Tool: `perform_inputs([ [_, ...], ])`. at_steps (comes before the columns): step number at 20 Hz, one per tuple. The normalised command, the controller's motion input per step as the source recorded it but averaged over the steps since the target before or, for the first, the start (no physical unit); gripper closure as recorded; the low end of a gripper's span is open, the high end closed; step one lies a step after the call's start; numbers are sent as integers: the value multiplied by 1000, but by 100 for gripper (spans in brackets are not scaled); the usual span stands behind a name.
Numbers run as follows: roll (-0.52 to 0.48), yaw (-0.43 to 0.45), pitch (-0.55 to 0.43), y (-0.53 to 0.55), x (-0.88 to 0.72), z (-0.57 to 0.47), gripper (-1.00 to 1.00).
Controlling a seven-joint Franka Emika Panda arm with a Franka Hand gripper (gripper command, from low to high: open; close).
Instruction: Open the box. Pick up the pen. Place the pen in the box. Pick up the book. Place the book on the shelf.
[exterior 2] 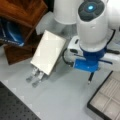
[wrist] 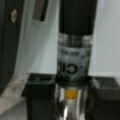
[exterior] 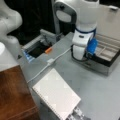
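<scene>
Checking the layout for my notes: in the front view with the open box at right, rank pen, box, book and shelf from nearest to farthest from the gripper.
1. pen: in the gripper.
2. box: open, at right, just beside.
3. book: bottom centre.
4. shelf: bottom left.

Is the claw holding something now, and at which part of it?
Yes. In the wrist view the claw is shut on the pen, near its silvery lower section. In a front view the pen hangs beside the open box.
</scene>
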Motion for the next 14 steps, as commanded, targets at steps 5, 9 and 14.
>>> perform_inputs([
  [5,-56,-241,-58,359,31,33,100],
  [9,-38,-131,-20,258,110,-6,100],
  [14,-46,-102,3,313,96,-35,100],
])
